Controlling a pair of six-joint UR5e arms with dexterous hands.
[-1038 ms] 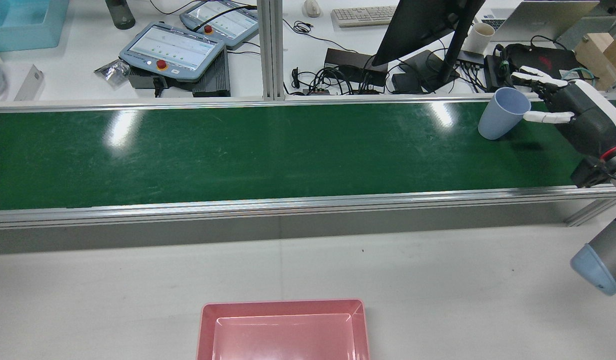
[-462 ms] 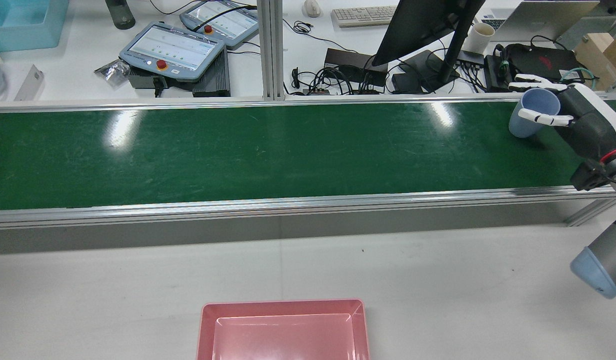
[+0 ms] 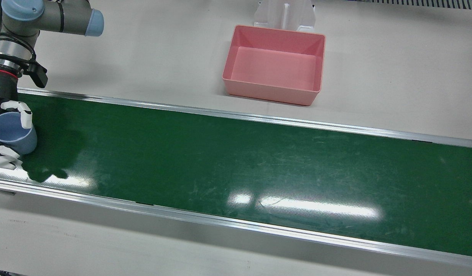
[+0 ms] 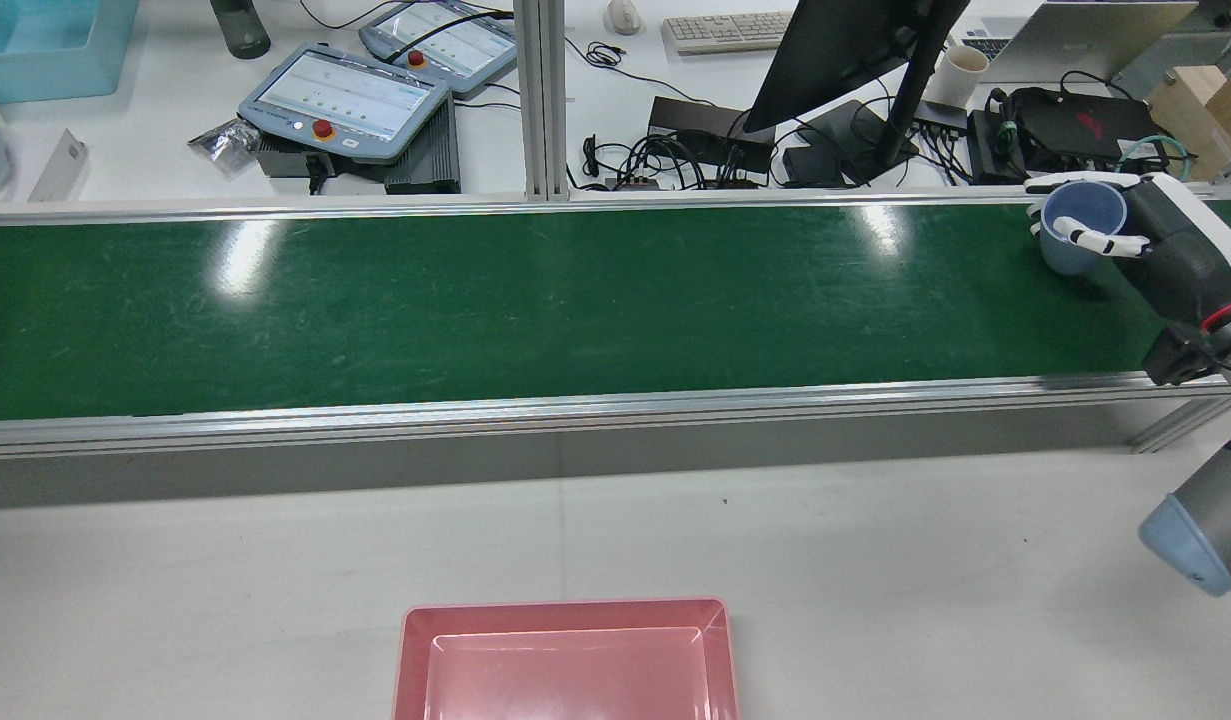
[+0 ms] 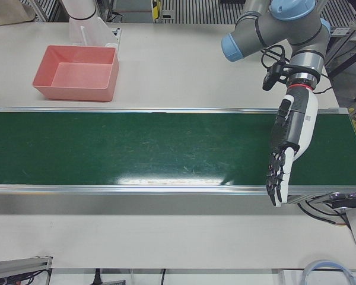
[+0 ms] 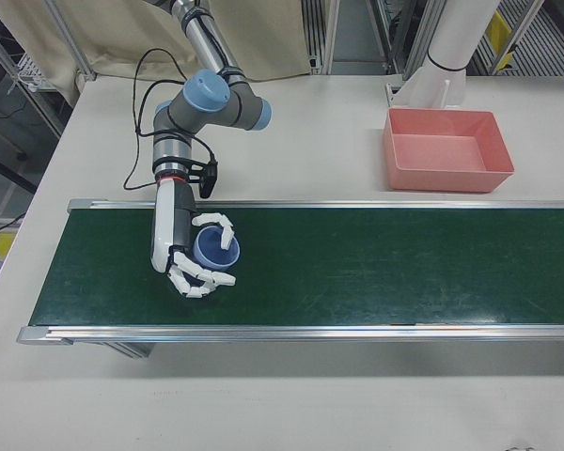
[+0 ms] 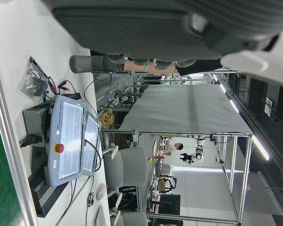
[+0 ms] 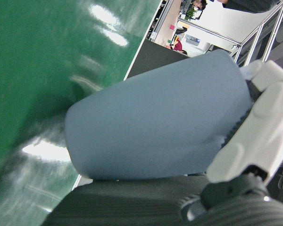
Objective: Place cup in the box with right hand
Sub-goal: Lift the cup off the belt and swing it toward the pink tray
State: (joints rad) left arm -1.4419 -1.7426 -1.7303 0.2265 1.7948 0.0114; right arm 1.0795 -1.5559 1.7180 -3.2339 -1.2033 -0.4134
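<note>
Closest to the rear camera, at the bottom edge: one pink box [image 4: 565, 608], open side up, on the pale table [image 4: 875, 560], roughly midway between the two arms. Well apart from the cup.

Next out, across the full width: one green conveyor belt [image 4: 475, 300] between two aluminium rails, glossy, with ceiling-light glare in two patches.

Over the belt's right end, towards its far rail: one right hand [image 4: 1160, 245], wrapped around one light-blue cup [image 4: 1077, 222]. White fingers [image 6: 199, 280] curled round the far side of the cup wall, thumb on the near side, palm against it; mouth up, leaning slightly. Dark shadow on the belt just beside it in the front view. Cannot tell whether the cup's base touches the belt. From the right hand view, the blue wall pressed against dark palm padding, green belt behind it.

At the belt's opposite end, seen from the left-front view: one left hand [image 5: 285, 154], stretched flat out over the belt towards the operators' rail, fingertips past it, fingers straight and grasping nothing.

Beyond the far rail, on a white desk: two teach pendants [image 4: 345, 100], one keyboard [image 4: 725, 30], one mouse [image 4: 623, 15], one dark monitor [image 4: 845, 50], one white paper cup [image 4: 960, 75], a tangle of black cables.
</note>
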